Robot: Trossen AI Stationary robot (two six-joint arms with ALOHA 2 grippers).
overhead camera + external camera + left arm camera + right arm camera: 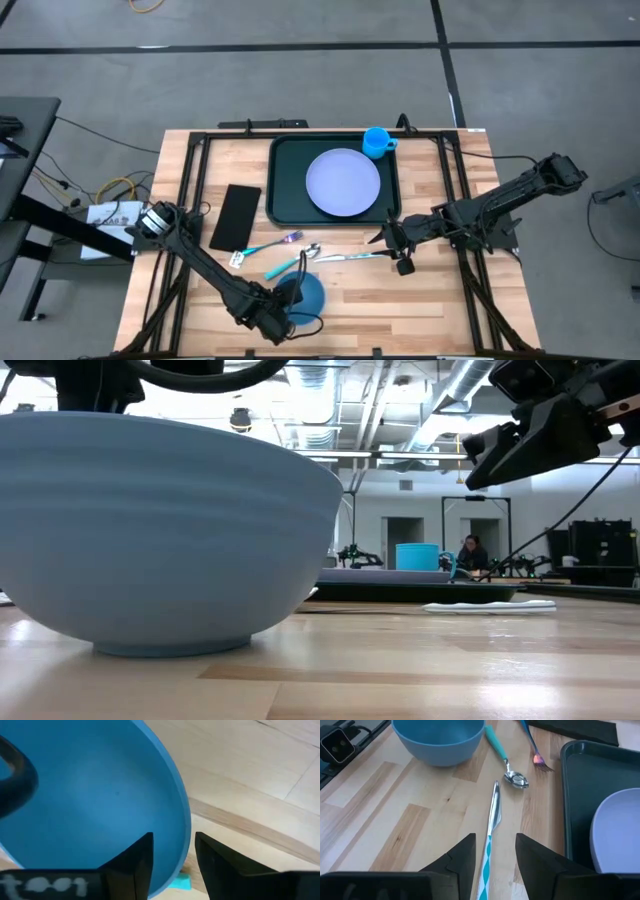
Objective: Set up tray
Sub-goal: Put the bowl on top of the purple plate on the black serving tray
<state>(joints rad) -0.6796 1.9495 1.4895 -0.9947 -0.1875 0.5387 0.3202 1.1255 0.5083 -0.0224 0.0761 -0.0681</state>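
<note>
The high view looked straight down on the blue bowl (pixel 303 295). The low view sat level, very near it. Both wrist views faced it too, the left nearest.

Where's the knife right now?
High view: the knife lies on bare wood just in front of the tray, right of the spoon, with the right gripper at its handle end.
</note>
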